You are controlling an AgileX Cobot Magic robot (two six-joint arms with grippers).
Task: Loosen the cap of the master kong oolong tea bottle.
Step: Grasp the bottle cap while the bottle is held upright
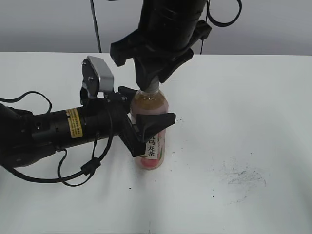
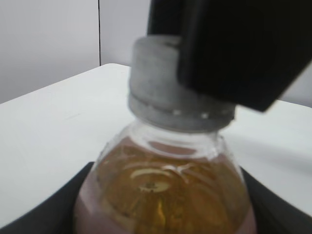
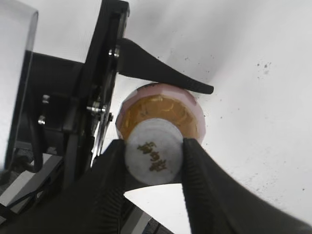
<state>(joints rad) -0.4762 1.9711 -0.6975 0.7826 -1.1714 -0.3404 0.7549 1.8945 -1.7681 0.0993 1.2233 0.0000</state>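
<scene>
Fingers of the right gripper (image 3: 154, 158) clamp the cap (image 3: 154, 157) from both sides, low centre of the right wrist view, golden-brown characters on top; left wrist view shows its ribbed rim. Exterior view, centre: left gripper (image 1: 141, 122) clasps the master kong oolong tea bottle (image 1: 150, 127) upright on the scuffed white counter (image 1: 243, 146)

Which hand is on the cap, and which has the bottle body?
The right hand, from above, pinches the cap; the left hand, from the side, clamps the bottle at its label.
</scene>
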